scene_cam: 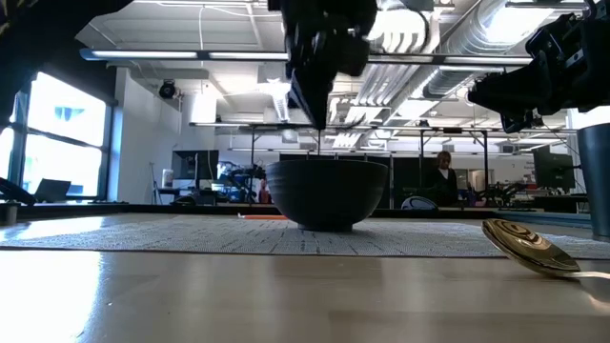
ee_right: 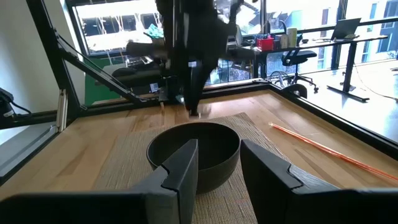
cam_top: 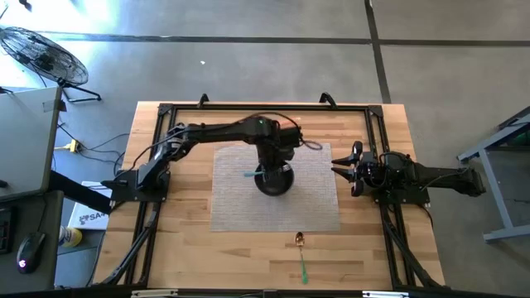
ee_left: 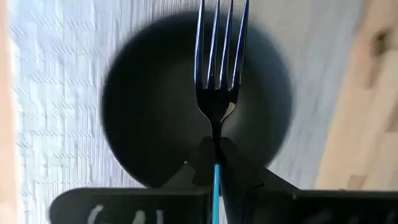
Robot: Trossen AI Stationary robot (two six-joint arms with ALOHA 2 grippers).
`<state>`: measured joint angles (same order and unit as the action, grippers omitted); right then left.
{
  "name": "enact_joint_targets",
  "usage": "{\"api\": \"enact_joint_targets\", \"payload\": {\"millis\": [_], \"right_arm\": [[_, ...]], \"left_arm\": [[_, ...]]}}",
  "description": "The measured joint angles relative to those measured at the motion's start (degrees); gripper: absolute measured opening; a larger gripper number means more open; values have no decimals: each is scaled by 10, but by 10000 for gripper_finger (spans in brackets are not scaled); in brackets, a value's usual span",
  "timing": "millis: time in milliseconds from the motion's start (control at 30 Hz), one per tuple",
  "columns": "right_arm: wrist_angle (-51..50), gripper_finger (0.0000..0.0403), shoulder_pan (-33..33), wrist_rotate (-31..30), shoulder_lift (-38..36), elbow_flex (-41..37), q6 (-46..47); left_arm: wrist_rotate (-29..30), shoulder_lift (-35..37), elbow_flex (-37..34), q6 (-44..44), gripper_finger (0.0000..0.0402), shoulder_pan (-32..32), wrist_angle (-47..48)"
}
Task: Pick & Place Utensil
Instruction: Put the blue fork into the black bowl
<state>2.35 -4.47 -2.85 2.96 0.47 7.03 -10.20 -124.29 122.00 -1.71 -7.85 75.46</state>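
My left gripper (cam_top: pixel 272 170) hangs over a dark bowl (cam_top: pixel 274 180) that stands on the grey woven mat (cam_top: pixel 315 199) in the middle of the table. It is shut on a fork (ee_left: pixel 219 56) with a blue handle (cam_top: pixel 251 174). The fork's tines point sideways over the bowl (ee_left: pixel 155 106). In the low view the gripper (scene_cam: pixel 319 67) stands above the bowl's rim (scene_cam: pixel 327 164). A spoon (cam_top: pixel 300 240) with a green handle (cam_top: pixel 304 266) lies on the wood near the front edge. My right gripper (cam_top: pixel 346 170) is open and empty at the mat's right side. My left gripper pinches the fork between its two fingers where the metal neck meets the blue handle (ee_left: pixel 216 163). The fingers come from above, pointing down, and lie across the fork. The fork is lifted clear, its tines (ee_left: pixel 219 37) sticking out to the side of the fingers over the bowl's hollow.
A thin orange rod (ee_right: pixel 323 150) lies on the wood beside the mat. A black frame (cam_top: pixel 248 108) runs around the table's edges. The spoon's bowl (scene_cam: pixel 524 248) lies close to the low camera on the right. A person (scene_cam: pixel 443 176) shows far off in the room.
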Motion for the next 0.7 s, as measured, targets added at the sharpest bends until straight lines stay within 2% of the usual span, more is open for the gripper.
{"api": "enact_joint_targets", "payload": {"millis": [300,700], "right_arm": [[0,114,0,0,7,0,0],[0,114,0,0,8,0,0]], "left_arm": [[5,-54,-1,14,3,0,-29],[-4,-56,0,13,3,0,-21]]}}
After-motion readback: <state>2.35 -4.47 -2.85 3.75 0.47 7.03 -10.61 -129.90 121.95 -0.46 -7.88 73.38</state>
